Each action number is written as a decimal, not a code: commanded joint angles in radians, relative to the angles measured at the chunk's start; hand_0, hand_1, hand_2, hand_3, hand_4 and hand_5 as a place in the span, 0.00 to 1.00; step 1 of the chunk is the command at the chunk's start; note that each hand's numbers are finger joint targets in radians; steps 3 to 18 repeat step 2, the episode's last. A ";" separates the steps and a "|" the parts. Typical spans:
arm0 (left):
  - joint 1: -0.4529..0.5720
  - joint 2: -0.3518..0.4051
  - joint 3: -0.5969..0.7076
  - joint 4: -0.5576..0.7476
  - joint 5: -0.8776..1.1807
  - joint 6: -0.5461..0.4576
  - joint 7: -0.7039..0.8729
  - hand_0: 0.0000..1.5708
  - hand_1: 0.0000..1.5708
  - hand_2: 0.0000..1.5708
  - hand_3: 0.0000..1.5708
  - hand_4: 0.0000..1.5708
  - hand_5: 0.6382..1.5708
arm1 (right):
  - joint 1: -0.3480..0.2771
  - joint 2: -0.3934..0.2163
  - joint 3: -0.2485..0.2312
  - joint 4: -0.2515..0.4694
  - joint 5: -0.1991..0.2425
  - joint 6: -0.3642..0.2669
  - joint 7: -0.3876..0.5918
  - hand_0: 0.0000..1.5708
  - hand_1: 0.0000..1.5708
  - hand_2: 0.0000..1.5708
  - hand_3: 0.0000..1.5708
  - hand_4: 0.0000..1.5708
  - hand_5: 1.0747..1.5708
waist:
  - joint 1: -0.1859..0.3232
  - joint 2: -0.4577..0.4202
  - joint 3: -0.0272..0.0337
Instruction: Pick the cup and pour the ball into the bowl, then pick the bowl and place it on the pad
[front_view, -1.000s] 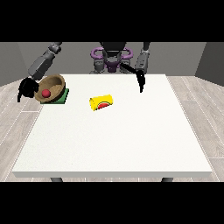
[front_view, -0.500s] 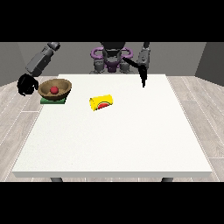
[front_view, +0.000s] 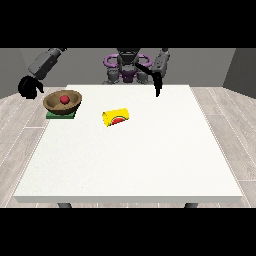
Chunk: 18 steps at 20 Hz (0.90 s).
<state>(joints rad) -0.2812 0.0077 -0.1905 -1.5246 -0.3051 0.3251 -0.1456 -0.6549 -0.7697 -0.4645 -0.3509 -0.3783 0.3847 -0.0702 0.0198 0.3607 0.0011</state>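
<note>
Front view: the white bench (front_view: 130, 160) fills most of the frame, with the robot (front_view: 128, 65) small behind its far edge. Toward the far corner at the view's left lies the green pad (front_view: 61, 115), and the brown bowl (front_view: 62, 101) sits on top of it, upright, covering most of the pad so that only a strip of green shows along the near side. The red ball (front_view: 64, 99) rests inside the bowl.

Near the bowl, toward the bench's middle, the yellow cup (front_view: 116, 117) lies on its side on the bare surface (a red-and-green mark shows on the face turned to the camera). It touches neither bowl nor pad.

The hand at the view's left (front_view: 30, 88) hangs off the bench's edge, just beside the bowl but apart from it. Its fingers (front_view: 26, 92) look curled inward and grasp nothing.

The hand at the view's right (front_view: 157, 85) hovers above the far edge of the bench, well apart from the cup. Its fingers (front_view: 158, 91) point straight down, released, with nothing between them. The arm above it slopes down from the robot's shoulder, and both arms are clear of the cup.
</note>
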 joint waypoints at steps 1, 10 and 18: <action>0.048 -0.007 -0.039 0.119 0.017 0.052 -0.075 0.00 0.00 0.00 0.00 0.00 0.05 | -0.022 -0.075 0.026 -0.057 0.029 -0.029 0.043 0.49 0.49 0.54 0.00 0.23 0.61 | -0.017 -0.072 -0.0031; 0.007 -0.007 -0.090 0.150 0.032 0.092 0.007 0.00 0.00 0.00 0.00 0.00 0.05 | -0.065 -0.056 0.076 -0.078 0.067 -0.059 0.109 0.32 0.32 0.15 0.00 0.24 0.03 | -0.018 -0.123 -0.0039; 0.007 -0.007 -0.090 0.150 0.032 0.092 0.007 0.00 0.00 0.00 0.00 0.00 0.05 | -0.065 -0.056 0.076 -0.078 0.067 -0.059 0.109 0.32 0.32 0.15 0.00 0.24 0.03 | -0.018 -0.123 -0.0039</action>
